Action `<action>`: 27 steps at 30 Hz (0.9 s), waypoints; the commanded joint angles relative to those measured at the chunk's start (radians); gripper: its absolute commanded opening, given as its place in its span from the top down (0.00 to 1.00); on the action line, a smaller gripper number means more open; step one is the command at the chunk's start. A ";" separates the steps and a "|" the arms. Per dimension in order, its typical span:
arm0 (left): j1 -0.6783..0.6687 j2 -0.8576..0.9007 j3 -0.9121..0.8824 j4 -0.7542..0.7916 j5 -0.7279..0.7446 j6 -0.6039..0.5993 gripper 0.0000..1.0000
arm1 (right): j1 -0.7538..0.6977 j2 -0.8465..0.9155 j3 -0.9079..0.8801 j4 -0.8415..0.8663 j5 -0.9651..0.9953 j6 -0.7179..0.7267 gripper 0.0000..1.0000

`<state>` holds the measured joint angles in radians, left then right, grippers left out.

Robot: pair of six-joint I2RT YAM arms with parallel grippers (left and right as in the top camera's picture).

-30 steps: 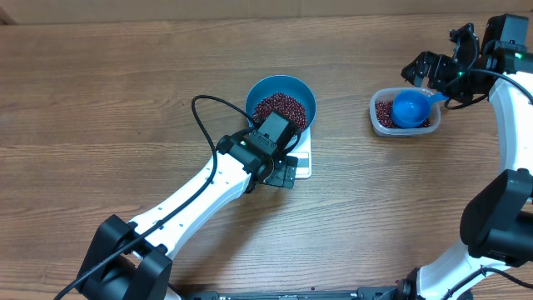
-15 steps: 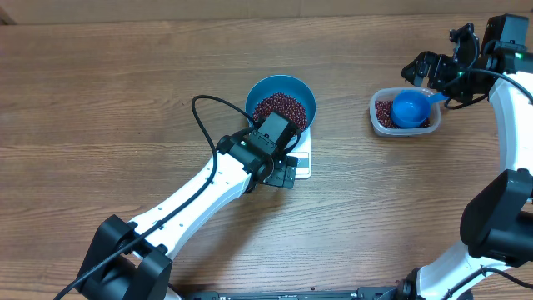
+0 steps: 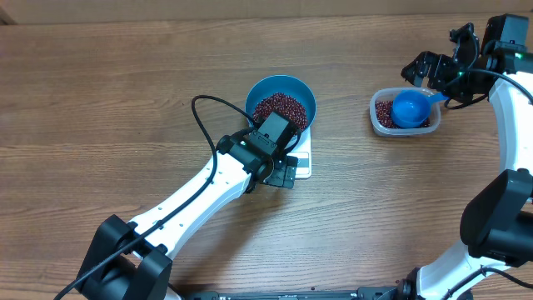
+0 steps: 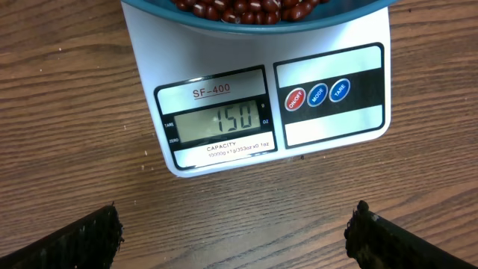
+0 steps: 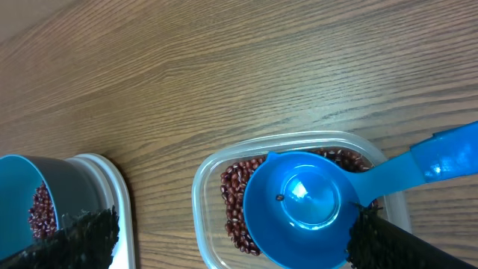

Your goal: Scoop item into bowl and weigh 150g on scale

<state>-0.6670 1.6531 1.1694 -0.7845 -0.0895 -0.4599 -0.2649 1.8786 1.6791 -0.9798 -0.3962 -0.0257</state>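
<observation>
Black two-finger left gripper (image 4: 235, 237): nearest; its jaws are spread wide with nothing between them, and it hangs just in front of the scale over the brown wood-grain table (image 4: 67, 112).
Small white square kitchen scale (image 4: 187, 52): lies flat on the table; its grey display (image 4: 216, 121) reads 150, so the target looks met.
Round deep bright blue bowl (image 3: 281, 81): sits on the scale's platform.
Small dark red-brown oval beans (image 3: 281, 108): heaped in the bowl, with more in the tub.
Bean handling: probably hard, loose and light, so they are likely to roll and scatter; they should go by scoop or vessel, never pinched.
Bowl handling: looks stiff and smooth, and carries weight now; best gripped at the rim with one finger inside and one outside, and kept level. A nudge could upset the reading.
Clear plastic rectangular tub (image 5: 202, 190): well to the right of the scale.
Small blue handled scoop (image 5: 295, 205): rests cup-up on the tub's beans, holding no heap itself; its flat handle (image 5: 441, 153) juts past the tub's rim and is the place to grip it.
Black right gripper (image 5: 231, 237): farthest; its jaws are wide apart and empty, above the tub and clear of the scoop.
Stage: the weighing seems finished.
</observation>
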 commanded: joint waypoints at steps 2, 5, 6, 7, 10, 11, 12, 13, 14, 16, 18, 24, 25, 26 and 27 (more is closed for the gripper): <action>0.002 -0.006 -0.002 0.046 0.004 0.003 0.00 | 0.003 -0.003 0.010 0.006 -0.009 0.003 0.00; 0.002 -0.006 -0.002 0.059 0.005 0.003 0.00 | 0.003 -0.003 0.010 0.006 -0.009 0.003 0.00; 0.002 -0.006 -0.002 0.058 0.005 0.003 0.00 | 0.003 -0.003 0.010 0.006 -0.009 0.003 0.00; 0.002 -0.006 -0.002 0.058 0.004 0.003 0.00 | 0.003 -0.003 0.010 0.006 -0.009 0.003 0.00; 0.002 -0.006 -0.002 0.058 0.005 0.003 0.01 | 0.003 -0.003 0.010 0.006 -0.009 0.003 0.00; 0.002 -0.006 -0.002 0.058 0.005 0.003 0.01 | 0.003 -0.003 0.010 0.006 -0.009 0.003 0.00; 0.002 -0.006 -0.002 0.058 0.005 0.003 0.00 | 0.003 -0.003 0.010 0.006 -0.009 0.003 0.00; 0.002 -0.006 -0.002 0.058 0.005 0.003 0.00 | 0.003 -0.003 0.010 0.006 -0.009 0.003 0.00; 0.002 -0.006 -0.002 0.058 0.005 0.003 0.01 | 0.003 -0.003 0.010 0.006 -0.009 0.003 0.00; 0.002 -0.006 -0.002 0.058 0.005 0.003 0.00 | 0.003 -0.003 0.010 0.006 -0.009 0.003 0.00; 0.002 -0.006 -0.002 0.058 0.005 0.003 0.00 | 0.003 -0.003 0.010 0.006 -0.009 0.003 0.00; 0.002 -0.006 -0.002 0.058 0.005 0.003 0.00 | 0.003 -0.003 0.010 0.006 -0.009 0.003 0.00; 0.002 -0.006 -0.002 0.058 0.005 0.003 0.01 | 0.003 -0.003 0.010 0.006 -0.009 0.003 0.00; 0.002 -0.006 -0.002 0.058 0.005 0.003 0.00 | 0.003 -0.003 0.010 0.006 -0.009 0.003 0.00; 0.002 -0.006 -0.002 0.058 0.005 0.003 0.01 | 0.003 -0.002 0.010 0.006 -0.009 0.003 0.00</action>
<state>-0.6670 1.6531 1.1690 -0.7288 -0.0895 -0.4606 -0.2649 1.8786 1.6791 -0.9802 -0.3958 -0.0257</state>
